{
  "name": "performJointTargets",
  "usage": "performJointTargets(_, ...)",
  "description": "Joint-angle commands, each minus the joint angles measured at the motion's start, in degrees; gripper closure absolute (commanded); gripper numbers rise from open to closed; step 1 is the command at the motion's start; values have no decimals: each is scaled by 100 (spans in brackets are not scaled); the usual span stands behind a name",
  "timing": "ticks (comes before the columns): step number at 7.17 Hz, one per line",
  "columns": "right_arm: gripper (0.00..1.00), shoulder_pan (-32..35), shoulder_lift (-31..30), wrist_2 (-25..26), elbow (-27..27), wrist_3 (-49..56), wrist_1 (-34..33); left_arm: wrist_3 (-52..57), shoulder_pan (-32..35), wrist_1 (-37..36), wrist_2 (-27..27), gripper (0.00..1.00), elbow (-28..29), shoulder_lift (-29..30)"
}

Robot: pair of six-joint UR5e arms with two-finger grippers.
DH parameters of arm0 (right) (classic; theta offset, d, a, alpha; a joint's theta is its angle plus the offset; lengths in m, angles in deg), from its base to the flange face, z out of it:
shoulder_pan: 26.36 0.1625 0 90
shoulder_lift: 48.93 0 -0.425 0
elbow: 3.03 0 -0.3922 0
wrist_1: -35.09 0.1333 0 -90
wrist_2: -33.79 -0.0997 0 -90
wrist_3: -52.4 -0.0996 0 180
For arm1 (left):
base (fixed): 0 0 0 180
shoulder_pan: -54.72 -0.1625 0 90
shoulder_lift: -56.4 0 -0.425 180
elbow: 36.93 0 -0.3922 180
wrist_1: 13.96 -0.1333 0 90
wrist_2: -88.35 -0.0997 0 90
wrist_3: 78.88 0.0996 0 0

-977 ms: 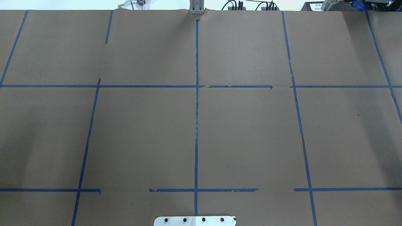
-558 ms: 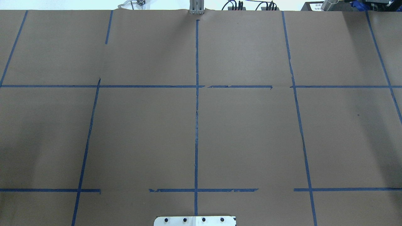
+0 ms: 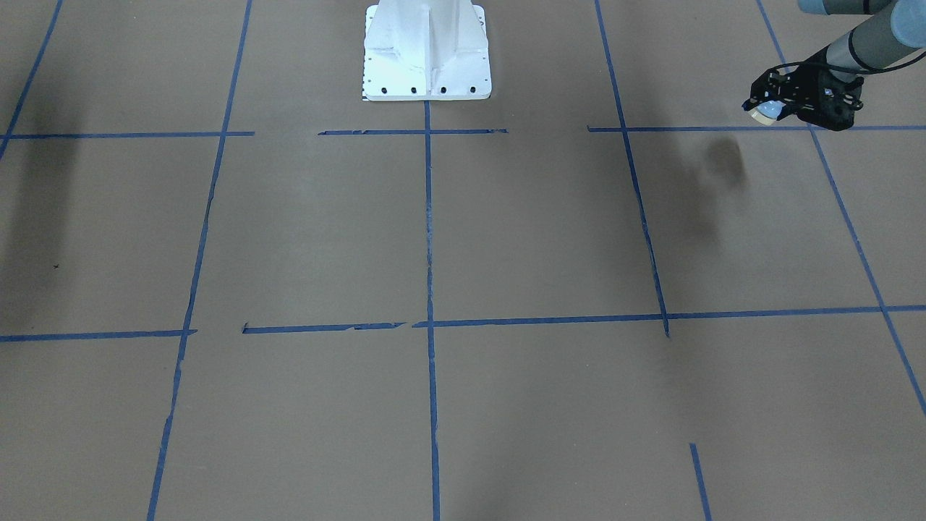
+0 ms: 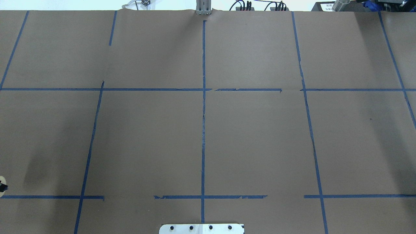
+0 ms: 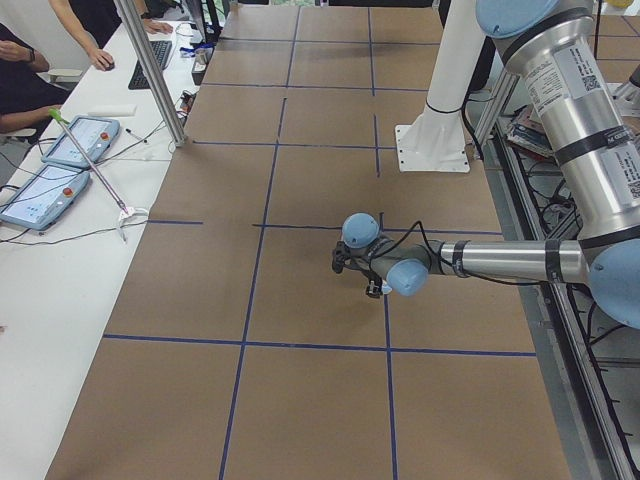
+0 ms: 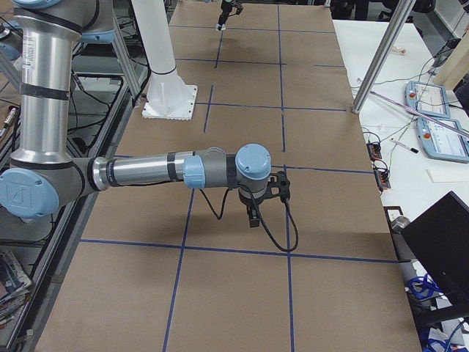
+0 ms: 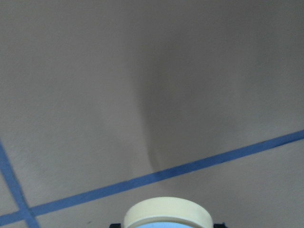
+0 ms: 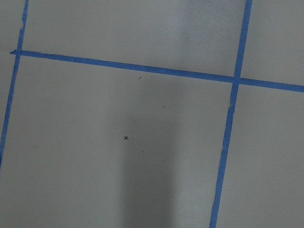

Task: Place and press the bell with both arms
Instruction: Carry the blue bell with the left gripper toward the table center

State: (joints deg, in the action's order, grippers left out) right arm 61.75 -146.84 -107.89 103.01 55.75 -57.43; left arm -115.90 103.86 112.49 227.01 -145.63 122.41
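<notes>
You'll find the bell (image 3: 767, 111) held above the surface (image 3: 535, 231), clamped between the black fingers of the left end effector (image 3: 774, 103), out toward the robot's left end. Its light-blue dome sits in the grip and its cream ring points away from the wrist; the left wrist view shows that ring at its bottom edge. The bell's shadow (image 3: 723, 161) falls on the brown paper apart from it. In the front-facing view a blue tape line (image 3: 694, 129) passes just beside the end effector. In the overhead view only a sliver of cream shows at the left edge. The right end effector (image 6: 253, 215) hangs fingers-down over the opposite end of the surface; you see it only from the side, but its fingers are apart. The white pedestal (image 3: 427, 54) stands at the robot's edge
</notes>
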Motion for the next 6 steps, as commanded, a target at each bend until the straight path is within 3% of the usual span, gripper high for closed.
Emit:
performJointTargets(1,0,-5,0,-1,-4,-2,6,-925,-18,-6,-14,93,-135,699)
performJointTargets(3,0,-14,0,8,-22,16,6,-1656,-27,-511,-14,92,-126,1716)
performJointTargets(6,0,-31,0,0,-22,25,6,-1851,-166,-2750,-84,91,23,4017)
